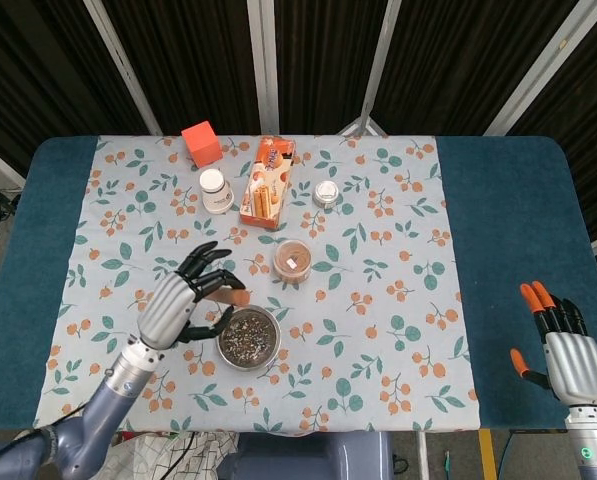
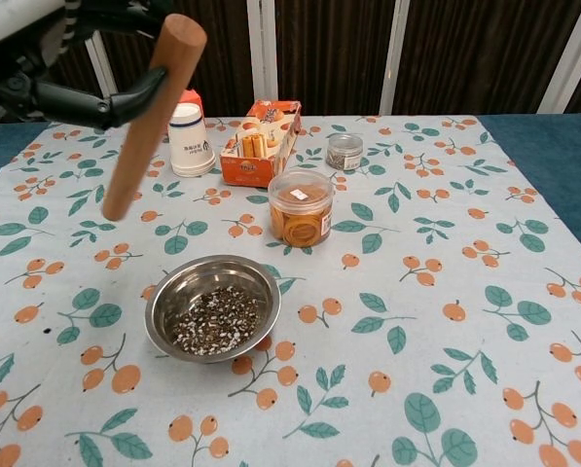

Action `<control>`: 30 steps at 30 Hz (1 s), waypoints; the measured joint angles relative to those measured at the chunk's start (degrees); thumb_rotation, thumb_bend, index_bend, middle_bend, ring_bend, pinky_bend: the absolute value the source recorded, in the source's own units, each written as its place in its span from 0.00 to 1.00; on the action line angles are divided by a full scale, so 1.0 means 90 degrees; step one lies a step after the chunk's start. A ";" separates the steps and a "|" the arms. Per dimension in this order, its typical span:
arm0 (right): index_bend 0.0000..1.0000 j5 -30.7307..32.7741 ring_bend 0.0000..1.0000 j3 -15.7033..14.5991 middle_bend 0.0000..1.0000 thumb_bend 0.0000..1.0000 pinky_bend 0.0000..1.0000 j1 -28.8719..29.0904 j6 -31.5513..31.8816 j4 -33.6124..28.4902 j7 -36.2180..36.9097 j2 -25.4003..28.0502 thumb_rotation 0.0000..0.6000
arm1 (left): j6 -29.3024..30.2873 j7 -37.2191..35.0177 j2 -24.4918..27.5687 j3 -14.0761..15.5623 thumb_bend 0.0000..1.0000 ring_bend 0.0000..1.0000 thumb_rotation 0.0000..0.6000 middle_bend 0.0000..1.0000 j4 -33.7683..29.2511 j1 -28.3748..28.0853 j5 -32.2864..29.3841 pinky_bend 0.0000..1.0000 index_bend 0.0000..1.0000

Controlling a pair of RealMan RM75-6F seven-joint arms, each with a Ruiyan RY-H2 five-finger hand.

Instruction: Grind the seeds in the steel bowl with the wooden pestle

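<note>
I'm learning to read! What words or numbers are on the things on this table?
None of them can be read.
White cup: dark print, too small and blurred.
Orange snack box: printing on the front, too blurred.
Clear jar: small white sticker on its lid, too small.
Small tin, steel bowl, wooden pestle: no writing shows.
</note>
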 measured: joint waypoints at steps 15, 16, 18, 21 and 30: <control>0.00 0.0029 0.00 -0.0007 0.00 0.37 0.00 0.0011 -0.0039 -0.0039 -0.0092 -0.0032 1.00 | -0.0597 0.0951 0.1117 0.0255 0.72 0.17 1.00 0.65 0.1285 0.0237 -0.0491 0.10 0.67; 0.00 0.0035 0.00 -0.0005 0.00 0.37 0.00 0.0012 -0.0043 -0.0044 -0.0090 -0.0034 1.00 | -0.0640 0.0939 0.1071 0.0306 0.72 0.17 1.00 0.65 0.1437 0.0251 -0.0512 0.10 0.67; 0.00 0.0041 0.00 -0.0004 0.00 0.37 0.00 0.0014 -0.0050 -0.0051 -0.0084 -0.0032 1.00 | -0.0701 0.0932 0.0979 0.0380 0.72 0.17 1.00 0.65 0.1668 0.0265 -0.0529 0.10 0.67; 0.00 0.0055 0.00 -0.0003 0.00 0.37 0.00 0.0014 -0.0062 -0.0058 -0.0068 -0.0028 1.00 | -0.0777 0.0921 0.0752 0.0475 0.72 0.17 1.00 0.65 0.2091 0.0279 -0.0552 0.10 0.67; 0.00 0.0084 0.00 0.0004 0.00 0.37 0.00 0.0028 -0.0103 -0.0073 -0.0026 -0.0018 1.00 | -0.0966 0.0741 -0.0161 0.0645 0.72 0.17 1.00 0.65 0.3068 0.0304 -0.0694 0.10 0.66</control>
